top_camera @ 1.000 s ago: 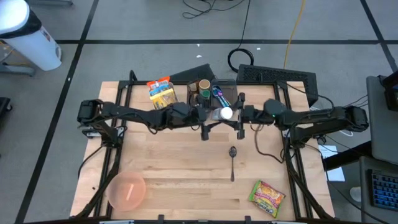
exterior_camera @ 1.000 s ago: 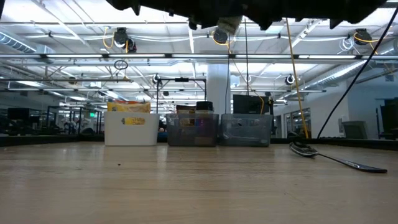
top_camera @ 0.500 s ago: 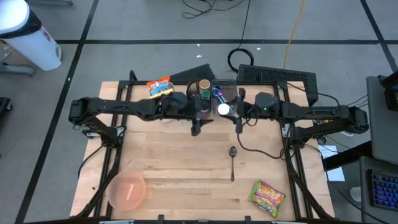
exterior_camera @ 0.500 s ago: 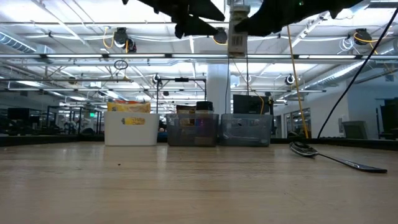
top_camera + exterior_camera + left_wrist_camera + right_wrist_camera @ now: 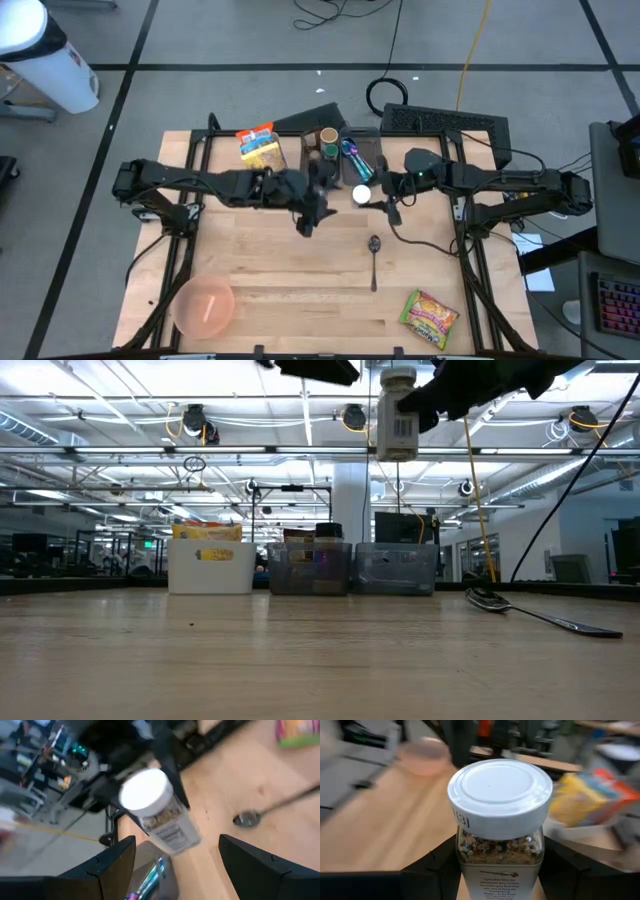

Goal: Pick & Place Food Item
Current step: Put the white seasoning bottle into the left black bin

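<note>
White-lidded spice jar [image 5: 499, 827] is grasped upright in the right end effector [image 5: 385, 192], high above the worktop [image 5: 290, 270] near the back bins [image 5: 345, 150], probably so nothing spills, while the left end effector [image 5: 312, 208] hangs released beside it.

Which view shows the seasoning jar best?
Right wrist view: the seasoning jar fills it, held between the right gripper fingers. Left wrist view shows it blurred, low view its side and label, high view only its white lid.

left gripper [image 5: 306, 222] lets go of jar [image 5: 361, 194], backs toward table centre; right gripper [image 5: 385, 200] holds it alone.
</note>
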You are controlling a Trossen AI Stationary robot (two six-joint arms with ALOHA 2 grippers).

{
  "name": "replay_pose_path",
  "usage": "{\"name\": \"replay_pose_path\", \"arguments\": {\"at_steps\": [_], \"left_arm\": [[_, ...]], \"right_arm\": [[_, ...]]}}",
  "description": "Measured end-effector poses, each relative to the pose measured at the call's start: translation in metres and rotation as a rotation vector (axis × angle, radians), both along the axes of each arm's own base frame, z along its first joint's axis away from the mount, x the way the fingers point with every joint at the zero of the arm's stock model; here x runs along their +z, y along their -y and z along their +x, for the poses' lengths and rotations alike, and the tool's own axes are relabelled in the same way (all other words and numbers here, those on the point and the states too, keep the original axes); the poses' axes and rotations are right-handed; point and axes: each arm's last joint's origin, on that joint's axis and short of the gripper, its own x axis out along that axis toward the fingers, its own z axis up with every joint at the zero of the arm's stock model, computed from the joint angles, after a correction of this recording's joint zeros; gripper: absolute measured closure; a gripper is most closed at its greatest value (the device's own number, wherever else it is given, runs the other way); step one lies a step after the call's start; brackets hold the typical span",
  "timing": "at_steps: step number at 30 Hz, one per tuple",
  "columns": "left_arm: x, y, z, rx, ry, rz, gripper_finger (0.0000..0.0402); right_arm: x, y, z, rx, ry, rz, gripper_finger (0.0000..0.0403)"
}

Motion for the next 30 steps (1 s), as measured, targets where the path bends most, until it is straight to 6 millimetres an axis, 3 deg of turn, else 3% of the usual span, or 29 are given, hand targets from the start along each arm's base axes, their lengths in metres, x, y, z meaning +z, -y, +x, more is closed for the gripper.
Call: {"name": "replay_pose_path", "arguments": {"at_steps": [5, 9, 17, 30], "left_arm": [[-0.014, 0.025, 0.009, -0.097, -0.042, 0.136, 0.0108], [-0.016, 0.037, 0.017, -0.104, -0.042, 0.076, 0.0108], [0.006, 0.041, 0.019, -0.174, -0.04, -0.112, 0.0108], [-0.021, 0.048, 0.026, -0.198, -0.19, -0.182, 0.0108]], "right_arm": [[-0.008, 0.001, 0.005, 0.137, -0.04, 0.165, 0.0206], [-0.022, 0.001, 0.015, 0.206, -0.119, 0.276, 0.0206], [-0.048, -0.007, 0.033, 0.237, -0.22, 0.327, 0.0206], [-0.065, -0.025, 0.058, 0.415, -0.195, 0.407, 0.0206]]}}
